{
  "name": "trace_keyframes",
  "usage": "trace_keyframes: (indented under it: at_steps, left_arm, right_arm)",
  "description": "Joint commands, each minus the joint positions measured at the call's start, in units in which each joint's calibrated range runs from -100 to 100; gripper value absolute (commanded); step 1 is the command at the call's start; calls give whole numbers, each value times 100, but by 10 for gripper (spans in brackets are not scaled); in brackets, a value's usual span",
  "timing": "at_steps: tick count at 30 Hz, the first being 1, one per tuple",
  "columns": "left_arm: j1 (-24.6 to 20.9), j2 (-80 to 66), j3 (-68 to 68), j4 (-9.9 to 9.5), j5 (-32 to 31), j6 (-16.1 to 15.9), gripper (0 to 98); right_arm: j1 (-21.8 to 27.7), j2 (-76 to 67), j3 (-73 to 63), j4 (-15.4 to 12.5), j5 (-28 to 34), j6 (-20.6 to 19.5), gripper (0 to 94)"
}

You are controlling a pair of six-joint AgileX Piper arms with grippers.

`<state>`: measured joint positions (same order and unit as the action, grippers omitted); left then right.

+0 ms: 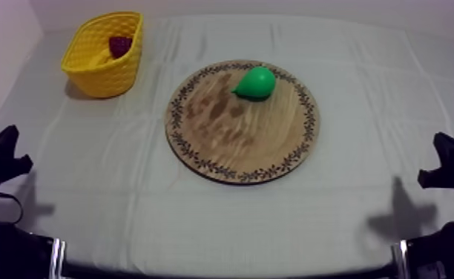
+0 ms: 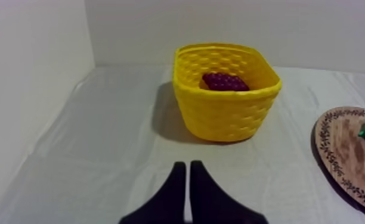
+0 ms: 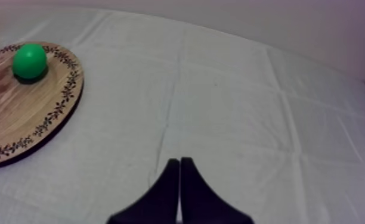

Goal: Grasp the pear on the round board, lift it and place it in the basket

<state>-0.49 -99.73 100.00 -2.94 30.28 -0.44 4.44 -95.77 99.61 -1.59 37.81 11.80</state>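
Fingers: my left fingers point(image 2: 188, 169) are pressed together into a narrow wedge with nothing between them, high over the cloth and facing the basket. My right fingers point(image 3: 180, 167) are pressed together the same way, well apart from everything, with bare cloth ahead of them.
Surface: the surface point(image 1: 363, 96) is under a pale creased cloth and carries the board in the middle and the basket at the far left.
Board: the board point(image 1: 230, 141) is round, wooden and flat, with a leafy pattern around its rim.
Basket: the basket point(image 1: 100, 70) is yellow and woven, stands upright on my left side and is well apart from the board. Its mouth is open.
Pear: the pear point(image 1: 257, 82) is green and lies on its side on the far part of the board, inside the patterned rim, with its narrow end pointing roughly toward the basket side.
Grapes: a bunch of grapes point(image 2: 225, 81) is already down in the basket.
Handling: I judge the pear light, stiff and smooth, so it is likely to slip or roll on the wood.
Hold: I would close across the fat belly, not the tapering neck, and squeeze gently.
Stage: nothing is lifted yet and the reach has not begun. My left arm looks better placed for it.
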Motion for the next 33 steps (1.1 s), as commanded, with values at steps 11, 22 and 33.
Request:
trace_keyframes:
  at_steps: [11,22,33]
  left_arm:
    - [-107,-1,0,48,125,9,0]
    - [-97,122,-102,39,-277,109,0]
    - [37,1666,-2101,385,-93,25,0]
  right_arm:
    - [0,1,5,0,1,0,5]
    - [0,1,5,0,1,0,5]
    - [0,1,5,0,1,0,5]
